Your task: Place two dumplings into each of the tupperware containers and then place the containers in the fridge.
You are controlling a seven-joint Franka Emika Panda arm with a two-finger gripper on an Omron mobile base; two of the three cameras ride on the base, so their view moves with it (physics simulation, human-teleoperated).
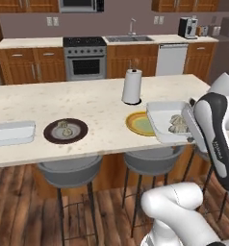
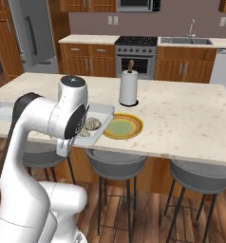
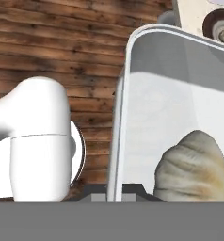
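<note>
Two dumplings (image 1: 178, 124) in a tupperware container (image 1: 160, 115), apparently overhanging the counter edge (image 1: 111, 156), gripper clamping its rim.

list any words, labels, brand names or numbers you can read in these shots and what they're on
No text can be read anywhere.
Robot arm: a small dark mark on the forearm, too small and blurred to read.
Coffee maker and oven: no legible labels.
Tupperware container, paper towel roll, yellow plate: plain, no print.
</note>
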